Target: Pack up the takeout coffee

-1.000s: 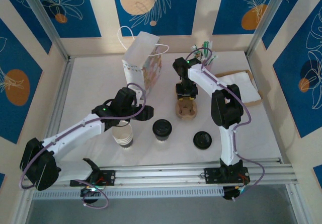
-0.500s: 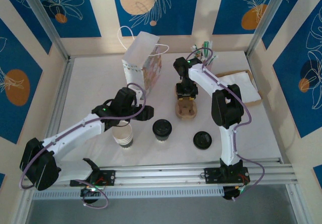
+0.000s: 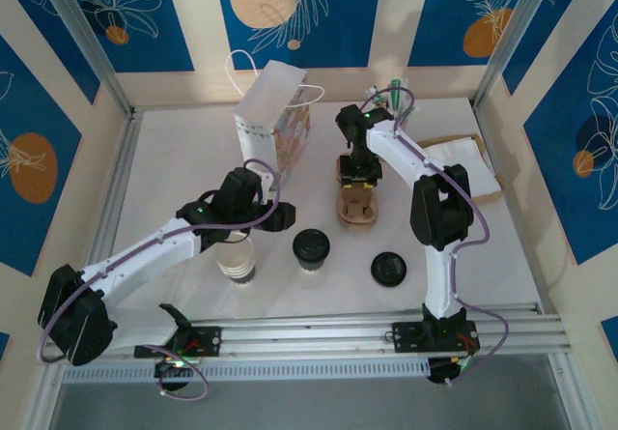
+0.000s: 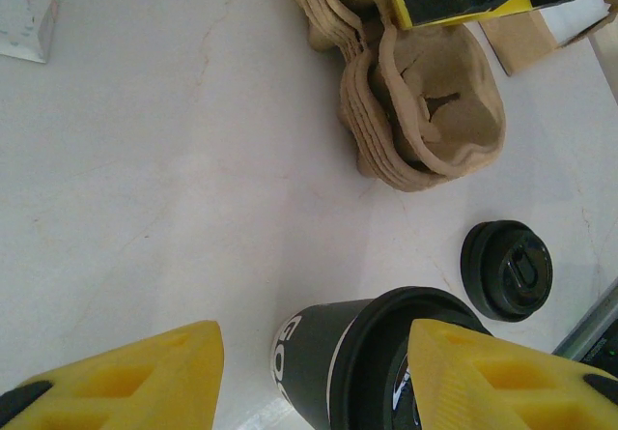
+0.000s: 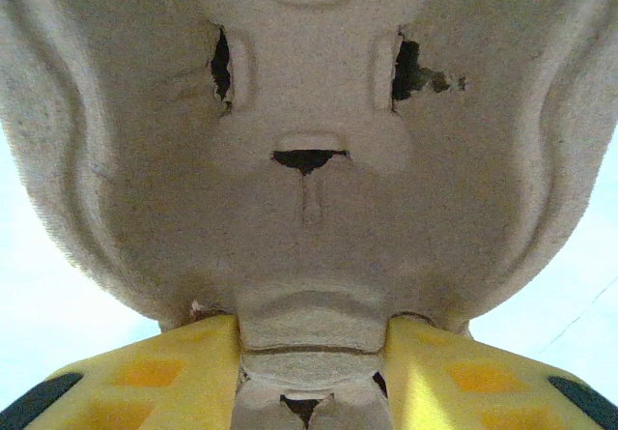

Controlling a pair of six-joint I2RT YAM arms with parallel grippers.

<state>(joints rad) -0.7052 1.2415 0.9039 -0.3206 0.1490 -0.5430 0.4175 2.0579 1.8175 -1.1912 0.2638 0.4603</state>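
Two states: your right fingers [image 5: 174,367] pinch the pulp carrier [image 3: 357,208] at the middle of the table [image 3: 183,159], while your left fingers [image 4: 135,372] stand half open, empty, just beside the upright takeout coffee [image 3: 311,249] nearer its near edge.

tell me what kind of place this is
Probably a robot test cell staged as a coffee takeout counter: aluminium frame rails and printed wall panels box in a table holding a lidded coffee cup, pulp cup carriers and a paper bag.

My white table [image 3: 183,169]: paper bag [image 3: 273,121] at back, pulp carrier stack [image 3: 356,208] mid, takeout coffee [image 3: 311,248] nearer me, loose black lid [image 3: 388,269] to its R, cup stack [image 3: 238,259] L, brown paper [image 3: 473,164] far R.
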